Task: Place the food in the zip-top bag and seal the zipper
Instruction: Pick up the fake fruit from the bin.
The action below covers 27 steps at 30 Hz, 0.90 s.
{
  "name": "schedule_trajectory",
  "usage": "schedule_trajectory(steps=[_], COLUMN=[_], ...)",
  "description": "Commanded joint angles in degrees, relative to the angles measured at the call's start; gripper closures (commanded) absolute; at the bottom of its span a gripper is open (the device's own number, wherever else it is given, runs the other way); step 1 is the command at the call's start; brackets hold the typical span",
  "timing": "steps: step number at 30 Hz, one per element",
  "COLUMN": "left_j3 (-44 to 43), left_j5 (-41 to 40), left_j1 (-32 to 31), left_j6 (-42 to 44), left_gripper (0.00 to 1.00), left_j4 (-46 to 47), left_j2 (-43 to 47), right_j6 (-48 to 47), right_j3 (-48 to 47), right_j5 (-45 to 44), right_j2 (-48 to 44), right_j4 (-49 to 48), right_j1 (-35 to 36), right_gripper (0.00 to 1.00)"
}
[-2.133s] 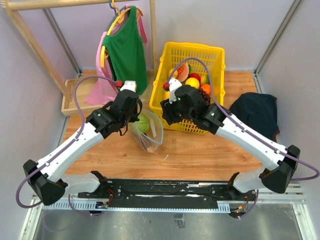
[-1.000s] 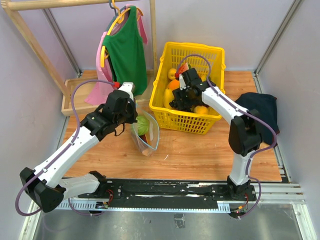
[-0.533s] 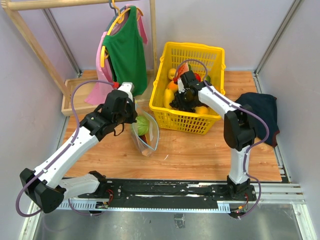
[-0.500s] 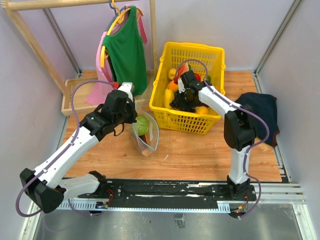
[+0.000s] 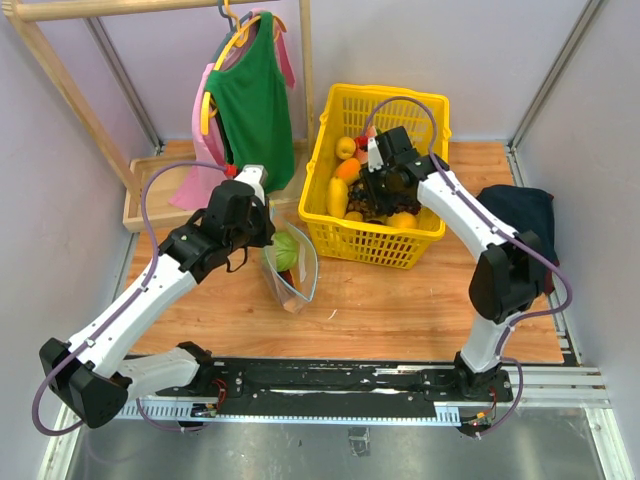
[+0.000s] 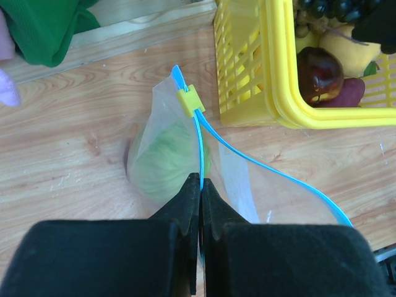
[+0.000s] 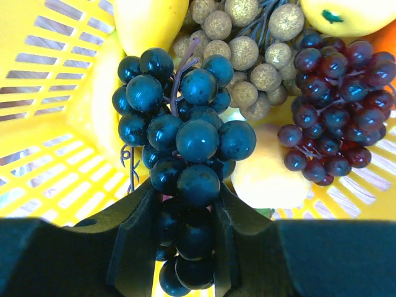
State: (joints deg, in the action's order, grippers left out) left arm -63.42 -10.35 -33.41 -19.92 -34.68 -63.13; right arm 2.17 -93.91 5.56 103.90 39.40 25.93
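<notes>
We found the left gripper (image 6: 200, 185) pinched tight on the blue zipper (image 6: 207, 130) of the zip-top bag (image 6: 158, 117), green cabbage (image 6: 166, 166) inside, while the right gripper (image 7: 184, 207) clasped dark blue grapes (image 7: 185, 139) in the yellow basket (image 7: 49, 167) at one o'clock from the bag.

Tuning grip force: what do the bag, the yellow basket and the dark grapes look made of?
Zip-top bag: thin clear plastic film, glossy. The green cabbage shows through it, and it creases.
Yellow basket: rigid moulded plastic, smooth, with slatted walls.
Dark grapes: likely hard plastic or rubber. They are uniform shiny beads with highlights; softness unclear.
</notes>
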Motion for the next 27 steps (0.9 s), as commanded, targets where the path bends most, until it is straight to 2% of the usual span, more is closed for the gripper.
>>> schedule_trajectory(steps=[1,16,27], left_j3=[0.49,0.66,1.0], left_j5=[0.82,-0.24,-2.3], left_j1=[0.71,0.8,1.31], left_j6=[0.52,0.7,0.04], left_gripper=[1.0,0.99,1.0], left_j4=[2.41,2.71,2.76], left_j2=[1.52,1.64,1.99], right_j6=[2.12,5.31,11.23], right_j3=[1.15,2.1,2.84], right_j5=[-1.52,-5.22,-0.35], right_j2=[-4.18,-19.23,-24.9], right_j4=[1.39,4.01,3.82], right_j1=[-0.71,3.97,13.32], right_gripper=[0.99,0.99,0.99])
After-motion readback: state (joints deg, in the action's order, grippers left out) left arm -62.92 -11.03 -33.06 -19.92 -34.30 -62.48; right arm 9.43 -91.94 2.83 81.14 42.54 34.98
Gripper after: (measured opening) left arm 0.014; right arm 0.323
